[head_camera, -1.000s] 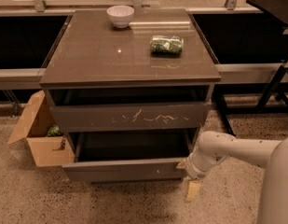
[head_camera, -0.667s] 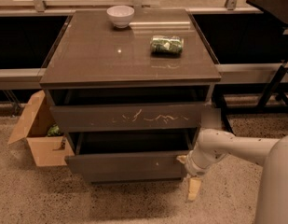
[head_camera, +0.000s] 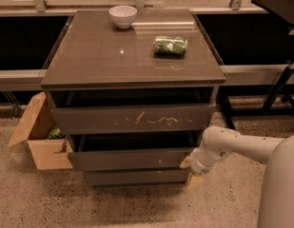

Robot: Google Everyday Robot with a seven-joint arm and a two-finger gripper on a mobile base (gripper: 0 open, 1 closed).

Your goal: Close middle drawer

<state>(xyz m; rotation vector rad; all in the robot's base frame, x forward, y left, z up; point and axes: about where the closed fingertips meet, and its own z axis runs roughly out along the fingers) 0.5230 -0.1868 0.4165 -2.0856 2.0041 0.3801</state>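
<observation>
The middle drawer [head_camera: 122, 159] of the cabinet [head_camera: 89, 65] sits much further in than a second ago. Its front still juts well past the bottom drawer [head_camera: 132, 177], so closing is not yet done. The gripper [head_camera: 190, 171] is at the drawer's right end — spread, not pressed together.
</observation>
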